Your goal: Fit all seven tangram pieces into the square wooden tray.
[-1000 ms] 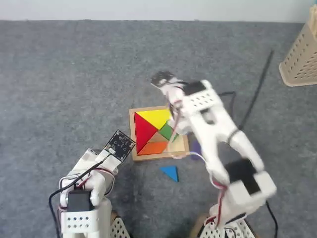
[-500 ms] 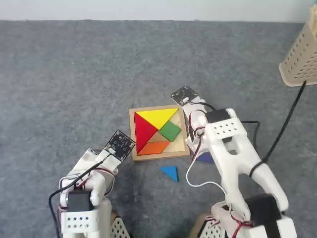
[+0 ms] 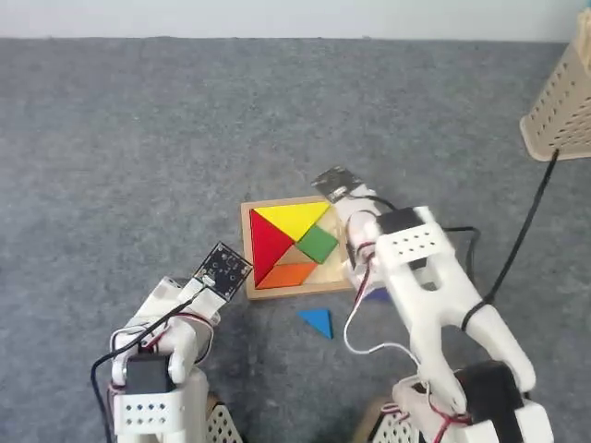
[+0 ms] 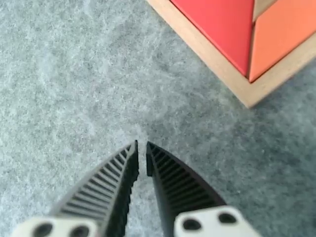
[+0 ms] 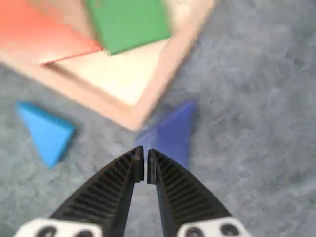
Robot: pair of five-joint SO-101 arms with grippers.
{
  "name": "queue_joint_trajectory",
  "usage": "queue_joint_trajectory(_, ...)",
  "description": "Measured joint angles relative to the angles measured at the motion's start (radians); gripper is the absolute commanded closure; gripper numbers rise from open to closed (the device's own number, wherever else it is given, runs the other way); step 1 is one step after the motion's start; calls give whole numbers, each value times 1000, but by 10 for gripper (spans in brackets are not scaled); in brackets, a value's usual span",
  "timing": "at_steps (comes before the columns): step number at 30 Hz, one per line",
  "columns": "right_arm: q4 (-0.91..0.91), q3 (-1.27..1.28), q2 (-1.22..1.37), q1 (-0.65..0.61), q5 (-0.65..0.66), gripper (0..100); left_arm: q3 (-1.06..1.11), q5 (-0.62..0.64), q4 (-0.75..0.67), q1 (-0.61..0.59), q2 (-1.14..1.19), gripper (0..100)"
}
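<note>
The square wooden tray (image 3: 247, 249) lies mid-table and holds a yellow triangle (image 3: 291, 220), a red triangle (image 3: 266, 245), a green square (image 3: 318, 244) and an orange piece (image 3: 289, 274). A light blue triangle (image 3: 318, 320) lies on the carpet in front of the tray. A dark blue triangle (image 5: 173, 132) lies just off the tray's corner (image 5: 148, 106), partly under the right arm in the high view. My right gripper (image 5: 145, 154) is shut, its tips right beside that dark blue triangle. My left gripper (image 4: 141, 148) is shut over bare carpet near the tray's front left corner (image 4: 247, 94).
A beige perforated basket (image 3: 560, 101) stands at the far right edge. Black cables (image 3: 517, 240) run across the carpet by the right arm. The grey carpet (image 3: 138, 138) stretches open to the left and behind the tray.
The right arm swung from over the tray out past its right side, then edged slightly back left. The green square now lies uncovered in the tray. The left arm kept still.
</note>
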Motion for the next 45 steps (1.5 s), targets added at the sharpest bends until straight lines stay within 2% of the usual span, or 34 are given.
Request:
queue_joint_trajectory(7, 23, 83, -51, -212, 64, 864, 0, 0, 0, 0, 0, 976)
queue_joint_trajectory(15, 18, 123, -51, -359, 64, 859, 0, 0, 0, 2, 0, 976)
queue_joint_trajectory(26, -35, 164, -51, -370, 26, 857, 0, 0, 0, 2, 0, 976)
queue_joint_trajectory(34, -89, 149, 87, -370, 15, 858, 0, 0, 0, 2, 0, 976)
queue_joint_trajectory(45, -97, 109, 114, -365, 15, 857, 0, 0, 0, 2, 0, 976)
